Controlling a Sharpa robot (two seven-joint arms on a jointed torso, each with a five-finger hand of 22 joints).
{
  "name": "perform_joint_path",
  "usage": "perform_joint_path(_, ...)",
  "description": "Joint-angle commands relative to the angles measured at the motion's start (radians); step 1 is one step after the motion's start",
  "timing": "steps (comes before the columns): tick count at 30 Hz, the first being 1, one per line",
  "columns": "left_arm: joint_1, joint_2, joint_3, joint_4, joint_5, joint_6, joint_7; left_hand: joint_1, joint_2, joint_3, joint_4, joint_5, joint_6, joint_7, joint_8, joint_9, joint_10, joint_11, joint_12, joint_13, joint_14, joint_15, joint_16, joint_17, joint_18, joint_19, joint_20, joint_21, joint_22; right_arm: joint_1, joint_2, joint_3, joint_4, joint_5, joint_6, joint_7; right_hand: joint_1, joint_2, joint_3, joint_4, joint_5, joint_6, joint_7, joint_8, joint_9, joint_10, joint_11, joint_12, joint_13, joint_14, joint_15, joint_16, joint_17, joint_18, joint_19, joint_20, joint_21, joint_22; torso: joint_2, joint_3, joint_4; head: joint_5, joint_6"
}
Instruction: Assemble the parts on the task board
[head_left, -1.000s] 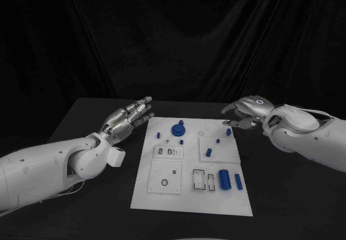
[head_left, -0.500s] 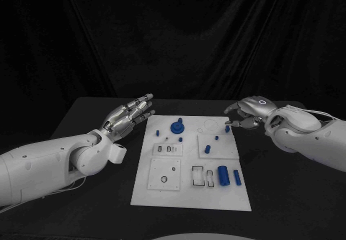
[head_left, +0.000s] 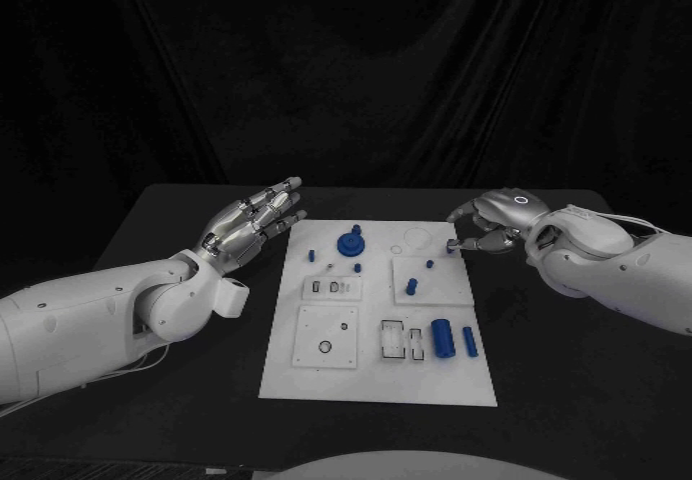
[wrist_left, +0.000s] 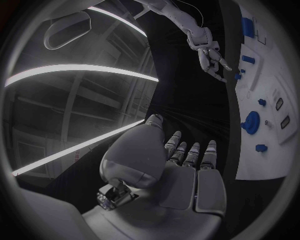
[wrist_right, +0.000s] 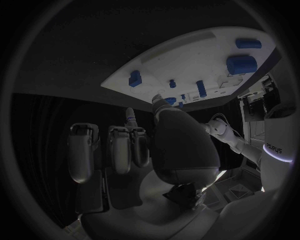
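Right silver hand (head_left: 490, 228) has drifted toward the white plastic task board's (head_left: 325, 385) far corner, fingers curled, seemingly nearing a small blue peg (head_left: 456, 244), probably for insertion. Left silver hand (head_left: 253, 225) hovers beside the board, fingers spread, holding nothing.

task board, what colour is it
White; the task board shows best in the head view.

Matt white task board (head_left: 326, 375) on matt black table (head_left: 159, 225), glossy blue plastic parts (head_left: 444, 338), metallic silver left hand (head_left: 253, 222).
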Motion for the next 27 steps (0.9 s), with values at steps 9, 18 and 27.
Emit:
perform_joint_path(9, -0.002, 0.001, 0.001, 0.001, -0.002, 0.015, 0.116, 0.012, 0.0, 0.008, -0.001, 0.006, -0.004, -0.006, 0.0, -0.001, -0.001, 0.005, -0.003, -0.001, 0.0, 0.003, -0.004, -0.001, 0.015, -0.001, -0.005, 0.0, -0.002, -0.006, 0.005, 0.001, -0.016, 0.003, -0.014, 0.009, -0.008, -0.018, -0.016, 0.004, -0.004, 0.002, -0.001, 0.002, -0.002, 0.106, 0.003, 0.003, 0.263, 0.106, -0.002, 0.003, 0.263, 0.006, 0.077, -0.002, 0.007, 0.245, -0.001, 0.0003, -0.0005, -0.007, -0.029)
perform_joint_path(18, -0.003, -0.002, 0.001, 0.001, -0.002, 0.018, 0.116, 0.013, 0.001, 0.009, -0.001, 0.007, -0.005, -0.006, 0.0, -0.001, -0.001, 0.005, -0.003, -0.001, 0.0, 0.003, -0.004, -0.001, 0.015, -0.001, -0.005, 0.0, -0.002, -0.008, 0.004, 0.001, -0.018, 0.003, -0.006, 0.013, 0.007, -0.005, -0.012, 0.002, 0.004, 0.023, 0.002, 0.013, 0.001, 0.106, 0.005, 0.003, 0.263, 0.106, -0.002, 0.003, 0.263, 0.006, 0.079, -0.002, 0.01, 0.246, -0.001, -0.0002, -0.0001, -0.007, -0.041)
perform_joint_path(27, -0.004, -0.003, 0.001, 0.003, -0.002, 0.021, 0.116, 0.013, 0.001, 0.009, -0.001, 0.007, -0.005, -0.006, 0.0, -0.001, -0.001, 0.005, -0.003, -0.001, 0.0, 0.003, -0.004, -0.001, 0.015, 0.0, -0.005, 0.0, -0.001, -0.016, 0.011, 0.001, -0.031, 0.003, 0.009, 0.013, 0.05, 0.014, 0.002, -0.004, 0.094, 0.029, 0.004, 0.016, 0.004, 0.106, 0.008, 0.003, 0.263, 0.106, -0.001, 0.003, 0.263, 0.006, 0.078, 0.0, 0.008, 0.245, -0.001, -0.0008, 0.0011, -0.002, -0.044)
